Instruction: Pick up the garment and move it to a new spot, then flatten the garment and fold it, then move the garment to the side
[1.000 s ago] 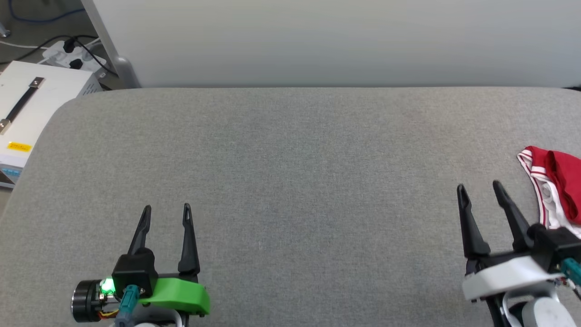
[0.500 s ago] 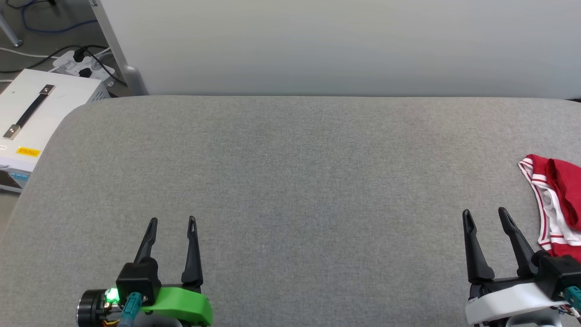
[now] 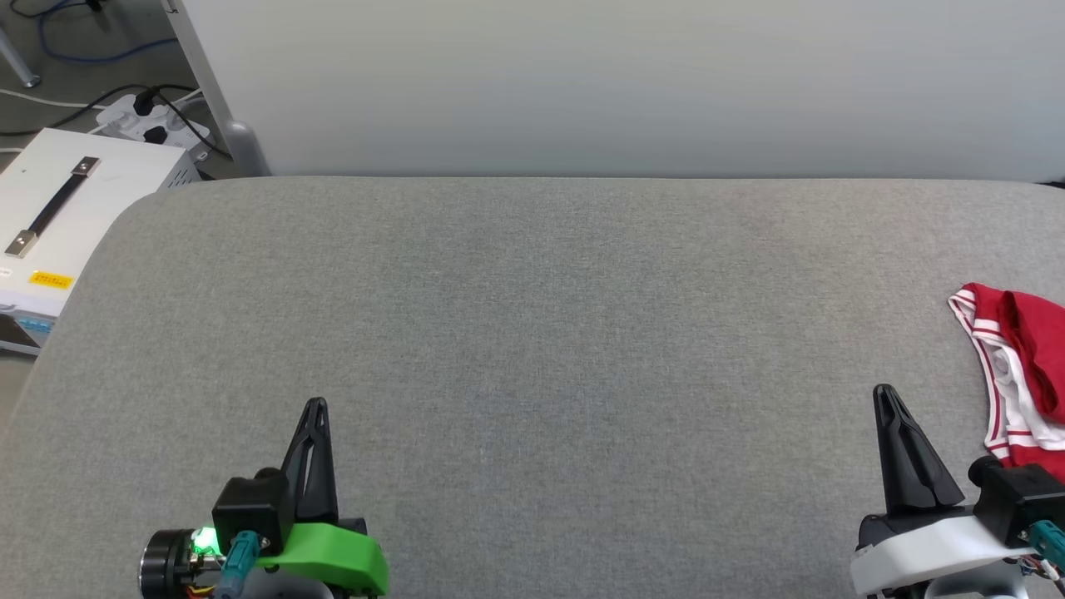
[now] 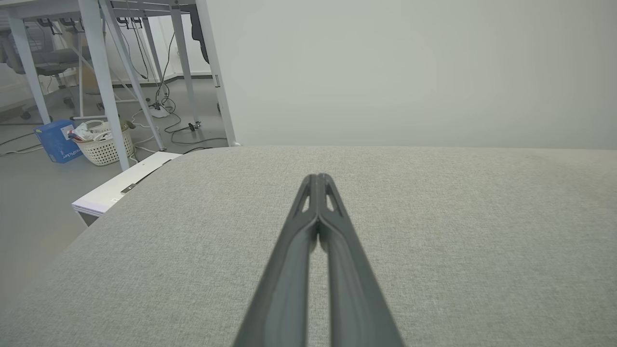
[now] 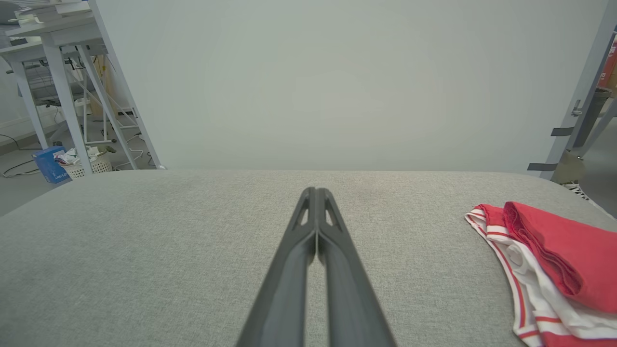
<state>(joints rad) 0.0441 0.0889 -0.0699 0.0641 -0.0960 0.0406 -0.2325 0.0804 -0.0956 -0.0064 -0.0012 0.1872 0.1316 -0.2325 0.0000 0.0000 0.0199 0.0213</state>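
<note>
**Grey tabletop (image 3: 532, 316), garment (image 3: 1019, 349) at its right edge, both end effectors closed on nothing**

The garment lies on the tabletop at the far right, partly cut off by the edge of the head view. It is a thick red layer over white cloth with red striped trim. In the right wrist view its red edge shows several layers stacked one on another. That reads more as a fold than a heap, though too much is cut off to be sure.

Near it on its left, the right end effector (image 3: 884, 391) is raised above the tabletop. Its two fingers are pressed together, clear of the cloth and holding nothing. Well apart at the lower left, the left end effector (image 3: 316, 405) is likewise clamped tight and empty.

Past the tabletop's left corner are a white case (image 3: 58, 208) with a black strap handle and a power strip (image 3: 141, 116) on the floor.

With the cloth layered and off to the side, the last step, moving it aside, looks done or close to it. If so, little is called for beyond keeping the arms clear. If it is an untouched bundle, the right end effector must open, reach right and pinch an upper layer.
</note>
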